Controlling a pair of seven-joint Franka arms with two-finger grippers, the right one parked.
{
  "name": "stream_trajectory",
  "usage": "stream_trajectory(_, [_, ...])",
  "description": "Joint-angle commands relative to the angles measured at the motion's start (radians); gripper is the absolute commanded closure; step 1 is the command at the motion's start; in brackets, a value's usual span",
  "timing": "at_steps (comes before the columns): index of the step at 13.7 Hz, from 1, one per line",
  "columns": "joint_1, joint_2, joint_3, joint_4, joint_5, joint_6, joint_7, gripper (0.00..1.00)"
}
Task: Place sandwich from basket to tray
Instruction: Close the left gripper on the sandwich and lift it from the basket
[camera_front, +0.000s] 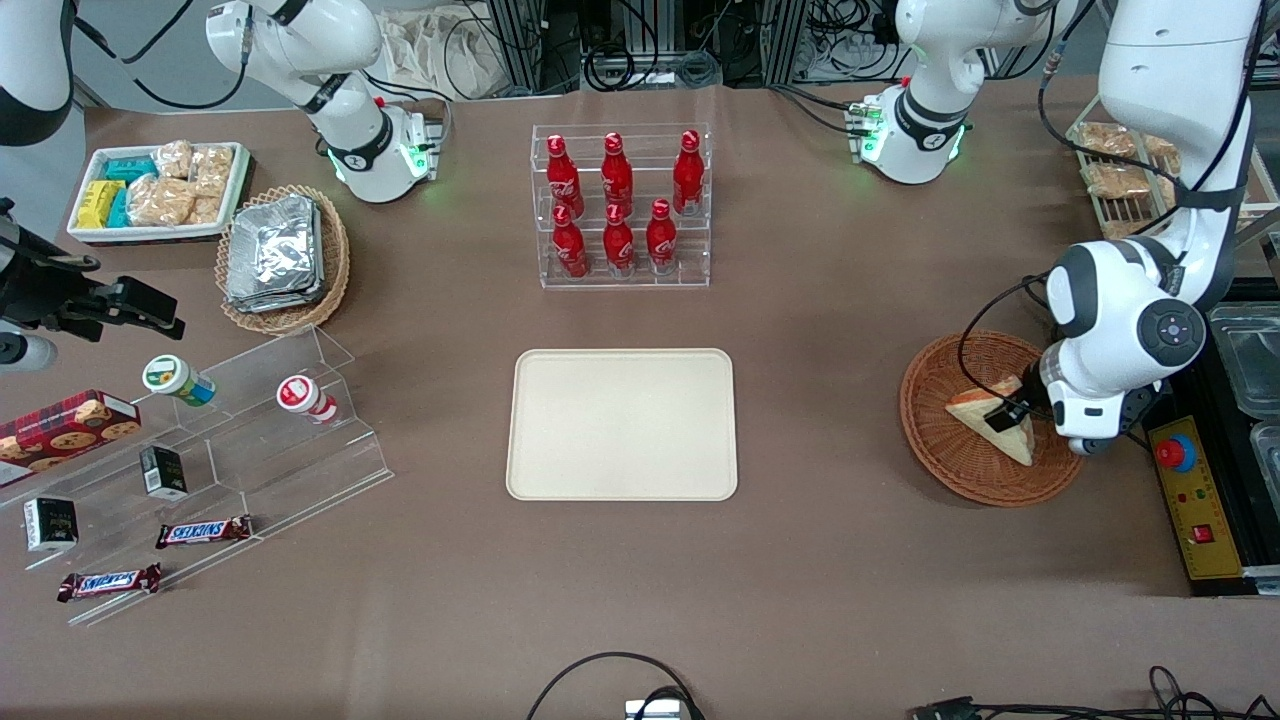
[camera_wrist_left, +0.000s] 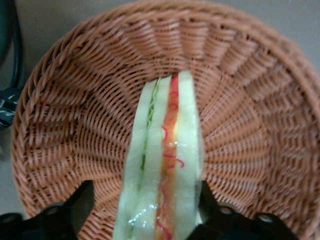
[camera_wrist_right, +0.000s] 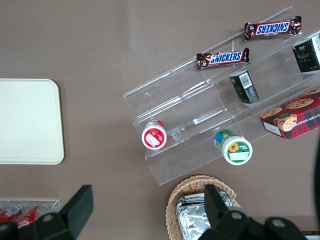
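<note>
Sandwich (camera_wrist_left: 162, 165) sits edge-up in the basket (camera_wrist_left: 65, 115) with the hand (camera_front: 1012, 412) spread astride it, so I'd pinch gently, then lift straight toward the tray (camera_front: 622, 423).

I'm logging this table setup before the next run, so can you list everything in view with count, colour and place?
sandwich: 1, white bread with orange and green filling, in the basket
basket: 1, reddish-brown wicker, toward the working arm's end
tray: 1, cream, mid-table
bottles: 6, red, in a clear rack farther from the front camera than the tray
foil packets: silver stack, in a tan basket
white bin: 1, holding snack packets, beside the tan basket
Snickers bars: 2, brown, on the clear stepped stand
cups: 2, upright on the stand
cookie box: 1, red
gripper: 1, black, fingers either side of the sandwich
</note>
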Motion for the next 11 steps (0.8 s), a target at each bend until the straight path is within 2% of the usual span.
stream_trajectory(1, [-0.009, 0.021, -0.004, 0.073, 0.005, -0.022, -0.047, 1.00])
stream_trajectory(9, [-0.015, -0.006, -0.006, 0.407, 0.005, -0.514, 0.152, 1.00])
stream_trajectory(11, [-0.015, -0.022, -0.048, 0.523, -0.004, -0.689, 0.210, 1.00])
